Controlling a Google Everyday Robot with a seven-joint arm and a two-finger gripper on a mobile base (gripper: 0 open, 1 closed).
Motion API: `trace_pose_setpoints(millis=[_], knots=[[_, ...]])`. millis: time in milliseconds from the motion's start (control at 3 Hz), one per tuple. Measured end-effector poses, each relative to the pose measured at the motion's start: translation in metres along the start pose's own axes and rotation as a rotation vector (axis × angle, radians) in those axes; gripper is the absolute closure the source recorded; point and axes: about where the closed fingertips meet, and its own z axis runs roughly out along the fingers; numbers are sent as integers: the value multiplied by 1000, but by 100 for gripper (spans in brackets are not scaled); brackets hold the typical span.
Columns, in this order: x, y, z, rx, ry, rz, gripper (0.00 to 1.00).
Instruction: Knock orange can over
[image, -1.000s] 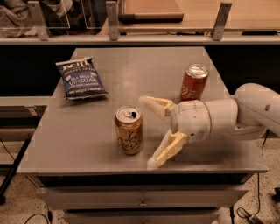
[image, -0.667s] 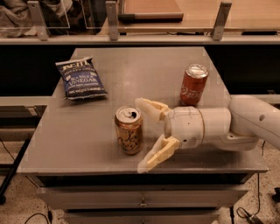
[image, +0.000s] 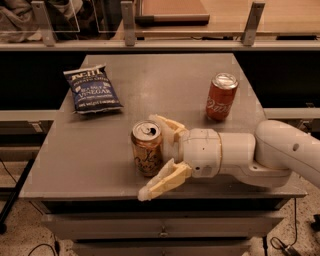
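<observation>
The orange can (image: 146, 149), pale golden-orange with dark cursive lettering and a silver top, stands upright near the front middle of the grey table (image: 80, 155). My gripper (image: 150, 156) comes in from the right on a white arm and is open. Its two cream fingers straddle the can: one finger (image: 167, 126) lies behind it, the other (image: 162, 182) in front of it. The can sits between the fingers, close to the palm. I cannot tell whether either finger touches it.
A deeper red-orange can with white script (image: 221, 96) stands upright at the right of the table, behind my arm. A dark blue chip bag (image: 91, 89) lies at the back left. A counter with rails runs behind the table.
My gripper has moved left toward the orange can, so its open fingers now reach around the can. The can still stands upright in the same spot.
</observation>
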Motion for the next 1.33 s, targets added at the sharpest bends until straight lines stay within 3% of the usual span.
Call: trace_pose_setpoints(millis=[667, 1333], knots=[[0, -3, 15, 52, 24, -4, 41], [10, -20, 23, 24, 37, 0, 88]])
